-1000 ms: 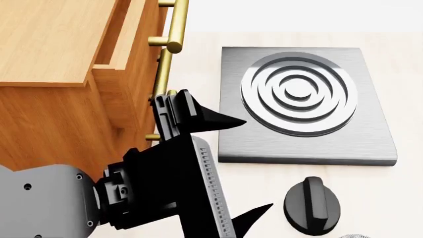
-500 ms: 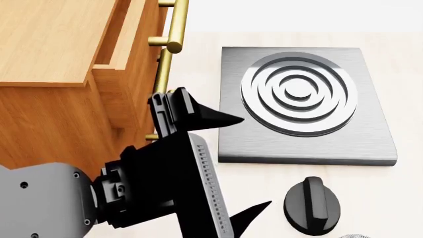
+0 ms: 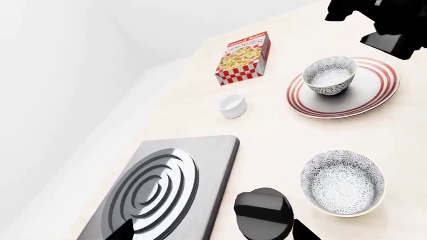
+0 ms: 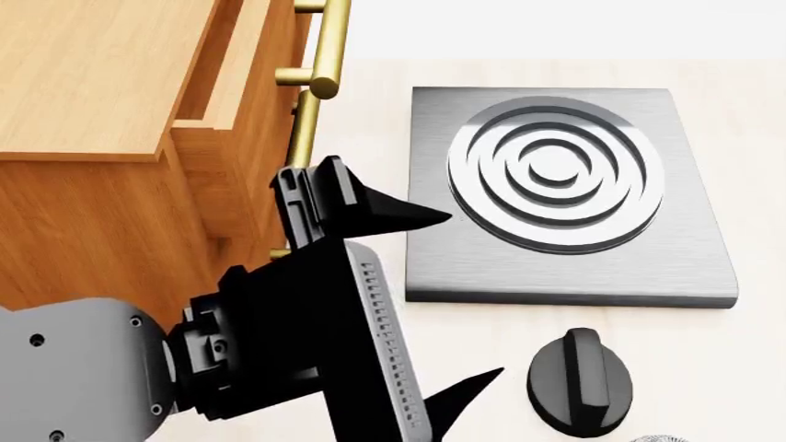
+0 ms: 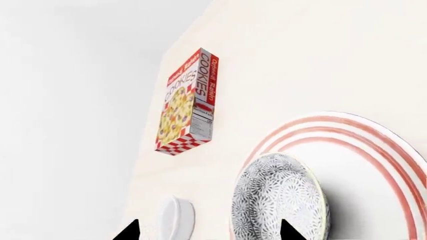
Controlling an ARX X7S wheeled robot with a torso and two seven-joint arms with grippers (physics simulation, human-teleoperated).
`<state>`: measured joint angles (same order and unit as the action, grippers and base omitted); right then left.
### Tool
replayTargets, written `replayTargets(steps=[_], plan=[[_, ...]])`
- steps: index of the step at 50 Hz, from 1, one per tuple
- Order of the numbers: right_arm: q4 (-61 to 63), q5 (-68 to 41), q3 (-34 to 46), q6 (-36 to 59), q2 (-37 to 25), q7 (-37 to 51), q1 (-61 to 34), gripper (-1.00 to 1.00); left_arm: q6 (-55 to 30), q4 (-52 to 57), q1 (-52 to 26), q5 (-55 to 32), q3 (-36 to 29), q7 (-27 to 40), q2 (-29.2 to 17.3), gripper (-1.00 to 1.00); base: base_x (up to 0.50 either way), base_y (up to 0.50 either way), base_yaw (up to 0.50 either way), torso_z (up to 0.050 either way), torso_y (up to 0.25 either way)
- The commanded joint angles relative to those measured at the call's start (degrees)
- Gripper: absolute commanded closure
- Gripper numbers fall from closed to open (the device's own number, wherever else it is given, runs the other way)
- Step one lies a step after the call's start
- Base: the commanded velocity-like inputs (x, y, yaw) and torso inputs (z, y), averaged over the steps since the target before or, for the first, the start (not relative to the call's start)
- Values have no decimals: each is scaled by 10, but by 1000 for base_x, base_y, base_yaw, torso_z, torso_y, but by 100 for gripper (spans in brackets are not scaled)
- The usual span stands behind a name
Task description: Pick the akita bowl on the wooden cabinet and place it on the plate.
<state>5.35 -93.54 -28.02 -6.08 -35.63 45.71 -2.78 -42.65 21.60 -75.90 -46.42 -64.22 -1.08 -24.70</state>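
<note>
Left wrist view: one akita bowl (image 3: 330,75) sits on the plate (image 3: 373,97), its twin (image 3: 342,182) on the table near the black knob (image 3: 264,214).

The right gripper (image 5: 208,231) hovers well clear of the bowl on the plate, fingertips spread wide and holding nothing; the left gripper (image 4: 418,304) is likewise agape and empty beside the wooden cabinet (image 4: 110,138). The risk from here (a judgement) is a fingertip clipping the rim if it moves back in, tipping or sliding the bowl off toward the white cup (image 3: 233,105) or cookie box (image 3: 243,58).
</note>
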Motion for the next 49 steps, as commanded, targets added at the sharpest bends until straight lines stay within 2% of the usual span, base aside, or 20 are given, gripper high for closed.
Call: replayTargets(steps=[1,19,39,49], plan=[[63,-5,-8,6,-19,23,-8,-100,3,0,3,0,0,1,0,-100,0,0,0,0,0],[239,-38,-25,22,-78,88,-53,-100,1,5,2,-3,0,3,-4,-100,0,0,0,0,0],[315,-43,-7,35,-121,127,-104,-100,2,12,2,-9,7,8,-9,-100,0,0,0,0,0],[375,-71,3,39,-169,160,-162,-100,5,13,3,-10,8,8,-11,-100,0,0,0,0,0]])
